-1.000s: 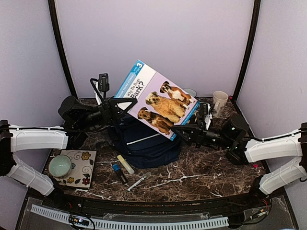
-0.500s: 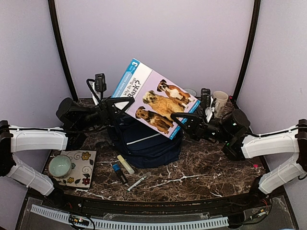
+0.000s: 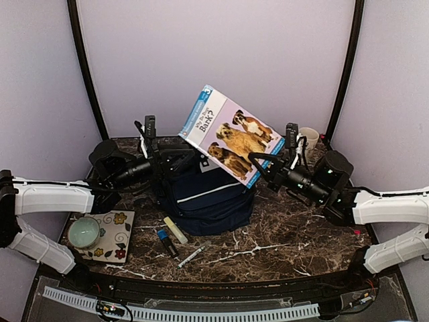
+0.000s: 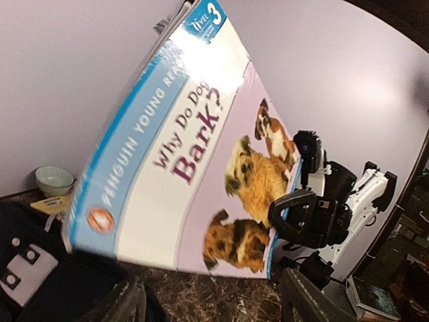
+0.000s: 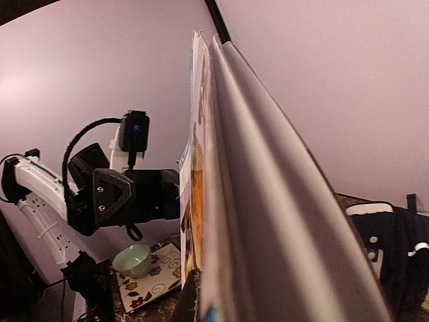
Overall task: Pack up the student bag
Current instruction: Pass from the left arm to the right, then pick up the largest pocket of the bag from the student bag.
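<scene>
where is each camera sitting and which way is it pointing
top external: above and behind the arm bases, looking down at the table; both arms show, right gripper holding the book above the student bag.
left wrist: on the left arm, facing the book's cover; own spread fingers at the bottom.
right wrist: on the right arm, looking along the book's pages edge-on; own fingers barely show.
shared: both wrist views show the book; the right wrist also sees the left gripper.

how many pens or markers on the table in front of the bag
3: a pale yellow highlighter closest to the navy blue fabric backpack, a dark blue-capped marker left of it, a thin white pen farthest from the backpack. More may hide behind the backpack.
</scene>
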`<state>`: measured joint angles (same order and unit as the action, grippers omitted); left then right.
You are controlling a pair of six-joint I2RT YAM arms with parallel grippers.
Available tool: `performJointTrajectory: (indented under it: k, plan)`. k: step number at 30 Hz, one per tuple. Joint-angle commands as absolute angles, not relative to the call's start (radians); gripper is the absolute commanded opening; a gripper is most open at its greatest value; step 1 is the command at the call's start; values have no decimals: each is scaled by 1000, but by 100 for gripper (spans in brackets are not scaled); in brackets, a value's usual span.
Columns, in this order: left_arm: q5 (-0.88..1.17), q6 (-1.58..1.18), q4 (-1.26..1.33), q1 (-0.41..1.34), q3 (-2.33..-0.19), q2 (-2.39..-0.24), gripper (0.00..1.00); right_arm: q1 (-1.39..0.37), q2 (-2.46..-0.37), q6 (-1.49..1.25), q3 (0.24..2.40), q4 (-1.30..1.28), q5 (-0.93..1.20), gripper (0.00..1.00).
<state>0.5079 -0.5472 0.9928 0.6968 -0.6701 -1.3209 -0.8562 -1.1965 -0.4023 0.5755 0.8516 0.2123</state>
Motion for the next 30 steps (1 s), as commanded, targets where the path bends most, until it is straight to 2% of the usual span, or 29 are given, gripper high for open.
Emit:
performJointTrajectory:
  k: [1,2,5,12,19,26,30]
  plan:
    - [343,-333,708,695,-679,-1268,74,-851,-1127,-337,565,656,-116,0]
    - [316,-302,664,696,-684,-1267,78,-850,-1113,-334,563,623,-162,0]
    - [255,-240,579,701,-693,-1271,82,-850,-1068,-321,551,549,-261,0]
    - [182,-93,415,763,-765,-1331,80,-850,-969,-324,536,387,-529,0]
    - [106,70,175,880,-968,-1514,80,-851,-903,-331,507,346,-554,0]
    - [137,70,-23,915,-1178,-1725,73,-850,-870,-348,477,311,-580,0]
    - [138,68,-87,932,-1265,-1824,65,-850,-855,-352,466,302,-588,0]
